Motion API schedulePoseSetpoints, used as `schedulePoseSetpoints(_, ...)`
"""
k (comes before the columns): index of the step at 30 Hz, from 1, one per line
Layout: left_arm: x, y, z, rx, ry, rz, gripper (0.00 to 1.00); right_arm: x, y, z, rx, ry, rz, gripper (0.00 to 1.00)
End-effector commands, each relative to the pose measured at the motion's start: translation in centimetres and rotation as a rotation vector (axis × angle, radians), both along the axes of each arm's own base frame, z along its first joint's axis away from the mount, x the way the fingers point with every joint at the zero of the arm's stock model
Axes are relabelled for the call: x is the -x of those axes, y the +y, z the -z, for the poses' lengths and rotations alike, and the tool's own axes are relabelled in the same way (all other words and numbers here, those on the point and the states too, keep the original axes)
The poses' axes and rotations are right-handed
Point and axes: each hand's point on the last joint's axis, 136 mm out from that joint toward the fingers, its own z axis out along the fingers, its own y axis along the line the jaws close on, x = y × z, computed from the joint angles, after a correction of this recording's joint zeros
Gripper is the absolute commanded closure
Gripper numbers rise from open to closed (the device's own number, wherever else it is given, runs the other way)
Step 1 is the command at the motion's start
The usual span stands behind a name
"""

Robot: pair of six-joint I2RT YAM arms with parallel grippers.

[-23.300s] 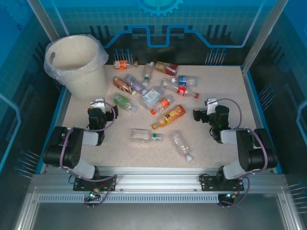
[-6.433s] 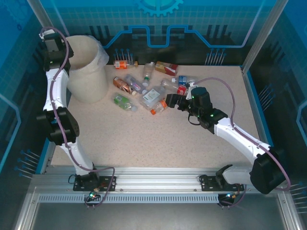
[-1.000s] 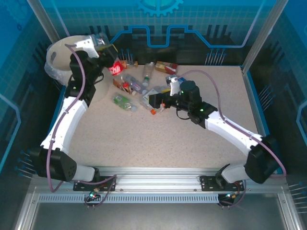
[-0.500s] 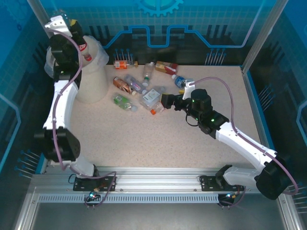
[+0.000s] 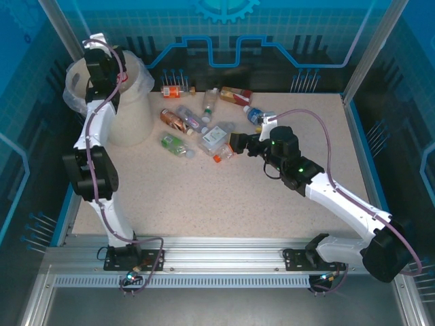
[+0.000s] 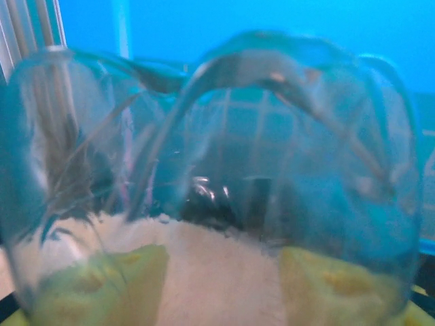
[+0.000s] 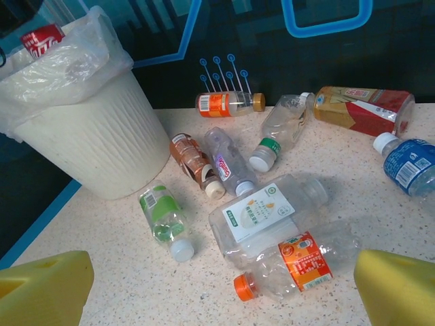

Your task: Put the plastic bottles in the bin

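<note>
The cream bin (image 5: 129, 115), lined with a clear bag, stands at the far left. My left gripper (image 5: 102, 61) hangs over its mouth. It is shut on a clear plastic bottle (image 6: 217, 136) that sits between the yellow-green fingers (image 6: 95, 285). That bottle's red label (image 7: 39, 39) shows above the bin (image 7: 88, 142) rim. Several plastic bottles (image 5: 204, 129) lie on the table right of the bin. My right gripper (image 5: 234, 144) is open, just right of them. Nearest its jaws lie an orange-capped bottle (image 7: 299, 261) and a white-labelled bottle (image 7: 265, 214).
Beside the bin lie a green-labelled bottle (image 7: 163, 214) and a brown one (image 7: 194, 163). An orange-labelled bottle (image 7: 228, 103) lies against the back wall. An amber bottle (image 7: 363, 109) and a blue-labelled one (image 7: 408, 166) lie at the right. The speckled table (image 5: 204, 204) is bare toward the front.
My left arm has carried the red-labelled bottle from beside the bin up over its mouth. My right gripper drew back slightly to the right, then held still.
</note>
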Motion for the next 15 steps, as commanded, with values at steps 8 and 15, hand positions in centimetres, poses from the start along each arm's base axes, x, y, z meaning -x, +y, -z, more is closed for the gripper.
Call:
schedulePoseSetpoints(8,-1.2,-1.2,1.5,0.111,0.017,0.151,0.38,-1.2,-1.4,1.9,0.003,0.051,0.088,0.0)
schedulePoseSetpoints(15,-0.6,-2.4,0.9,0.17,0.008,0.21,0.25,-1.6,-1.3,3.2,0.018,0.117,0.084,0.0)
